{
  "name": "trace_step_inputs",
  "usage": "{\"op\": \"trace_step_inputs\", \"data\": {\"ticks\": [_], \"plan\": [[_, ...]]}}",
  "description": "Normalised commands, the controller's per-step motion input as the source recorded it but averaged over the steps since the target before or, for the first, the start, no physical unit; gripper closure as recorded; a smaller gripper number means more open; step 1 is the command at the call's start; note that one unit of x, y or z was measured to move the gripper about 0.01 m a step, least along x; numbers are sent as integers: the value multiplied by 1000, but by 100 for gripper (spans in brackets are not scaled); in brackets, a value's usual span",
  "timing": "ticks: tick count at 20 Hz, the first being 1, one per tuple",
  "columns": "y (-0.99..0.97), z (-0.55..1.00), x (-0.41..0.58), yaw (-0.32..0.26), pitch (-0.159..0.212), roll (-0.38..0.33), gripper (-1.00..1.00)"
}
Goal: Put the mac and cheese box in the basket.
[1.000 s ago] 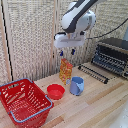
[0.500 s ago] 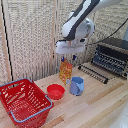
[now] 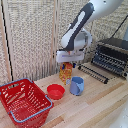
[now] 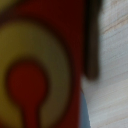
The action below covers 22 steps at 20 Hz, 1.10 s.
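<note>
The hand (image 3: pixel 66 63) sits on top of the mac and cheese carton (image 3: pixel 65 74); its grip is open; no words can be read.

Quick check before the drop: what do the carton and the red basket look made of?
The mac and cheese carton looks like printed cardboard: flat orange-yellow faces with colour print, matte in the wrist view, though that view is blurred. The red basket reads as molded plastic with slotted openings, with a blue-grey rim that may be plastic.
</note>
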Motion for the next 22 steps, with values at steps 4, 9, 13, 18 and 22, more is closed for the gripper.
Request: {"op": "trace_step_inputs", "data": {"ticks": [4, 9, 13, 18, 22], "plan": [[0, 0, 0, -21, 0, 0, 100], [0, 69, 8, -28, -4, -1, 100], [26, 224, 0, -12, 3, 0, 100], [66, 512, 48, 0, 75, 27, 100], [354, 746, 106, 0, 75, 83, 100]]}}
